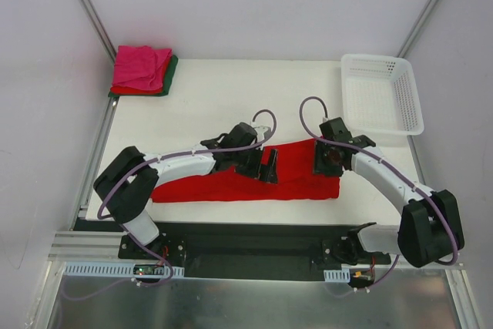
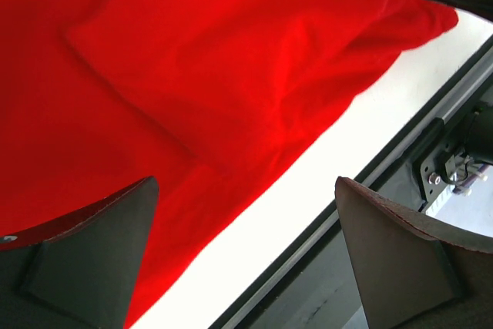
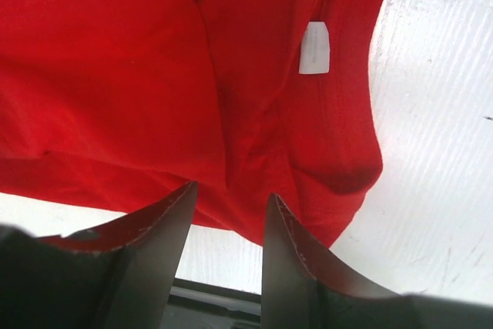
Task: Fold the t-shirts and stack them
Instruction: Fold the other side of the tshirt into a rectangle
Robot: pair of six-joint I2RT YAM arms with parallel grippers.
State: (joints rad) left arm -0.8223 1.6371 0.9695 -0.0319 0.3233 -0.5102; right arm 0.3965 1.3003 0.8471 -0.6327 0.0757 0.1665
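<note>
A stack of folded t-shirts (image 1: 142, 69) sat at the upper left. The red t-shirt (image 1: 231, 185) lay as a long band across the lower middle, its long axis running left to right. The left claw (image 1: 266, 167) hung over its middle, spread wide and empty. The right claw (image 1: 327, 161), half open and gripping nothing, stood over the right end.
</note>
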